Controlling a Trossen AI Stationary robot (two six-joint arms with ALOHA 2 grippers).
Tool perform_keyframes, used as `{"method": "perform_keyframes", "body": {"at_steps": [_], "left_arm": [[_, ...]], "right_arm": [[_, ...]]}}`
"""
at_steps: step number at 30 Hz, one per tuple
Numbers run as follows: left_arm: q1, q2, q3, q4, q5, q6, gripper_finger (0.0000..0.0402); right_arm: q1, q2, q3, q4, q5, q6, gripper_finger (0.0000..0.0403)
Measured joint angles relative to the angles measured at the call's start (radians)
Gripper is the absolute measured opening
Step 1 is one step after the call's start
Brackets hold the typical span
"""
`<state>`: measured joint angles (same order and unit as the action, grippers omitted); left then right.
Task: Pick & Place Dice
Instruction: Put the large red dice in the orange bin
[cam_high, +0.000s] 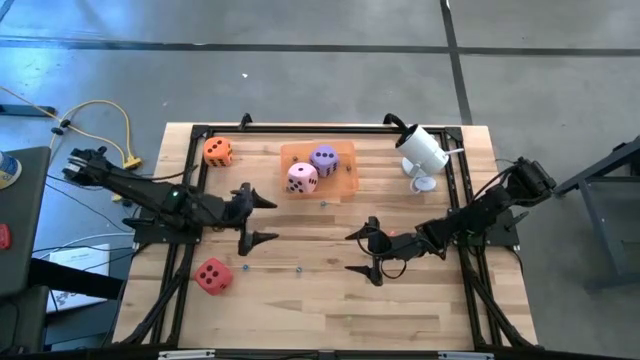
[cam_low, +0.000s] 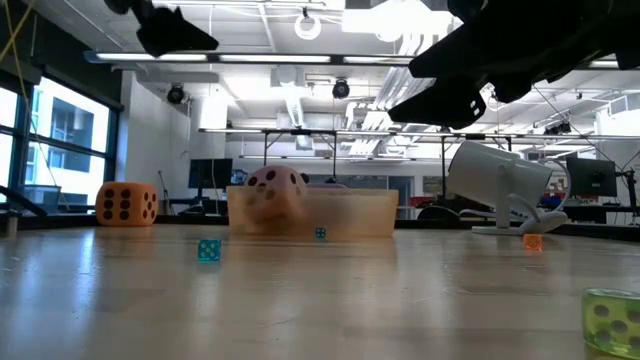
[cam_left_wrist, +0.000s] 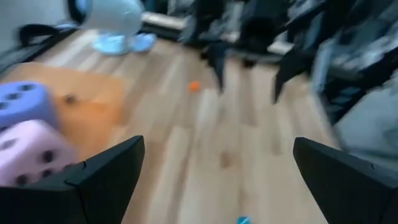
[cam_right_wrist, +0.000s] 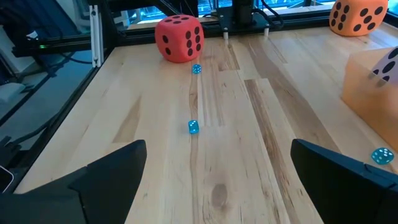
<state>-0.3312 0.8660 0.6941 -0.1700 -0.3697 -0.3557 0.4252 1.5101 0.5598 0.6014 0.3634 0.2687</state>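
The pink die (cam_high: 302, 177) and the purple die (cam_high: 324, 158) sit in the translucent orange tray (cam_high: 346, 160) toward the table's far edge. In the left wrist view they are the pink die (cam_left_wrist: 28, 152) and the purple die (cam_left_wrist: 22, 102). The orange die (cam_high: 218, 151) rests on the wood left of the tray. The red die (cam_high: 212, 274) lies on the table at the near left, red die (cam_right_wrist: 179, 38). My left gripper (cam_high: 262, 220) hovers open, near-left of the tray. My right gripper (cam_high: 360, 252) hovers open at mid-table.
A white camera-like device (cam_high: 422, 150) stands on its base at the far right. Small teal dice (cam_right_wrist: 193, 127) (cam_right_wrist: 196, 69) lie between the red die and my right gripper, and a small orange one (cam_low: 533, 241) lies near the device. A black frame borders the table.
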Motion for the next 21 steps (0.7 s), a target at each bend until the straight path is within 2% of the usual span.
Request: {"method": "perform_keyframes", "body": {"at_steps": [3, 5, 9, 13, 21], "left_arm": [[-0.071, 0.049, 0.093, -0.128, -0.109, -0.008, 0.04], [-0.106, 0.081, 0.145, -0.2, -0.136, -0.021, 0.04], [-0.15, 0.151, 0.22, -0.338, -0.138, -0.091, 0.04], [-0.192, 0.212, 0.244, -0.451, -0.118, -0.138, 0.04], [-0.291, 0.239, 0.248, -0.477, -0.093, -0.166, 0.04]], "right_arm": [[0.0, 0.0, 0.0, -0.003, 0.0, 0.0, 0.0393], [0.0, 0.0, 0.0, -0.006, 0.0, 0.0, 0.0393], [0.0, 0.0, 0.0, -0.013, 0.0, 0.019, 0.0393], [0.0, 0.0, 0.0, -0.022, 0.0, 0.026, 0.0393], [0.0, 0.0, 0.0, -0.024, 0.0, 0.023, 0.0393]]}}
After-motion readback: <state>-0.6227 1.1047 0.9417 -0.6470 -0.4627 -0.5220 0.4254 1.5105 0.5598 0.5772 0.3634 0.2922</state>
